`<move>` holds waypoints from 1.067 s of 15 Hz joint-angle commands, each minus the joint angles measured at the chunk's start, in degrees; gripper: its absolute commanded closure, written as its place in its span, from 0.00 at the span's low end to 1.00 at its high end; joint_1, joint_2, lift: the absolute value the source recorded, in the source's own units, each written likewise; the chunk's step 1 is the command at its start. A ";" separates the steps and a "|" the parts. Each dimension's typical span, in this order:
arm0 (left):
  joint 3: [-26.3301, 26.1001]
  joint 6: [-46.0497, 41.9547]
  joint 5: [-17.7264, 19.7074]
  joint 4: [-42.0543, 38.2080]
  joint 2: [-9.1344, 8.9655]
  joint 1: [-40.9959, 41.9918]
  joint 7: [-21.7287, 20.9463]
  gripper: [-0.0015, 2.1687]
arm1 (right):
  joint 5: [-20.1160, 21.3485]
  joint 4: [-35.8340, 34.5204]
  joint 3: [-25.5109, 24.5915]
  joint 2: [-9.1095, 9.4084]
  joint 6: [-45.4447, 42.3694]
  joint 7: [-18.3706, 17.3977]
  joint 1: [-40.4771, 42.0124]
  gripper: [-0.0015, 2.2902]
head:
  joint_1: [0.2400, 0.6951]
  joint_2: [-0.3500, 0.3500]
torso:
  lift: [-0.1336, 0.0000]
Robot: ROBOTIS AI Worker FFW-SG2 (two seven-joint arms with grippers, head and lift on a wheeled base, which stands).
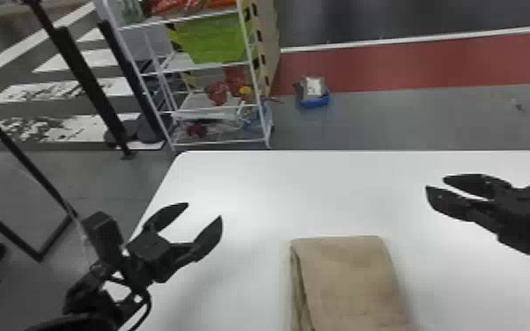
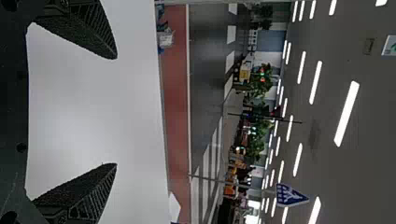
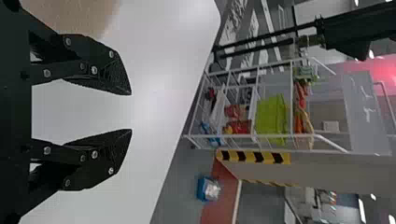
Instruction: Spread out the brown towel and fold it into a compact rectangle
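Observation:
The brown towel (image 1: 347, 277) lies folded into a narrow stack on the white table, its layered edge on the left side and its near end cut off by the head view's bottom edge. To its left, above the table, my left gripper (image 1: 204, 210) stands open and holds nothing; in the left wrist view the left gripper (image 2: 116, 111) has its fingers wide apart. My right gripper (image 1: 435, 182) is to the right of the towel and farther back, open and apart from it. In the right wrist view, part of the towel (image 3: 77, 14) shows beside the open right gripper (image 3: 131, 112).
The white table (image 1: 251, 189) has its far edge and rounded left corner in view. Behind it stands a white wire shelf (image 1: 207, 66) with a green bin and red items. A blue container (image 1: 314, 99) sits on the floor beyond.

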 commanded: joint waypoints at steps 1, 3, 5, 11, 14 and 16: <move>-1.37 -4.88 4.66 -1.42 -0.15 2.87 4.13 0.03 | -2.97 -0.79 -5.88 0.89 -9.19 -2.88 6.54 0.03 | 1.00 0.80 | 0.07; -3.39 -9.62 7.47 -3.44 -0.15 6.29 9.40 0.03 | -8.15 1.32 -12.04 1.42 -19.91 -4.38 11.55 0.03 | 1.00 0.75 | 0.07; -4.97 -12.44 8.00 -4.50 -0.15 8.58 10.63 0.03 | -13.60 4.66 -17.57 1.33 -37.32 -4.03 17.44 0.04 | 1.00 0.68 | 0.07; -7.70 -13.67 4.13 -4.50 -0.15 10.86 16.43 0.03 | -17.91 11.95 -23.11 3.79 -56.13 -1.13 21.39 0.04 | 1.00 0.52 | 0.07; -7.35 -13.49 2.47 -4.67 -0.15 11.22 16.08 0.03 | -17.99 12.39 -23.46 3.79 -54.02 -1.92 21.22 0.04 | 1.00 0.50 | 0.07; -7.61 -12.79 1.06 -5.03 -0.15 11.57 15.20 0.03 | -17.99 10.64 -23.37 3.97 -46.46 -3.85 20.78 0.04 | 1.00 0.47 | 0.07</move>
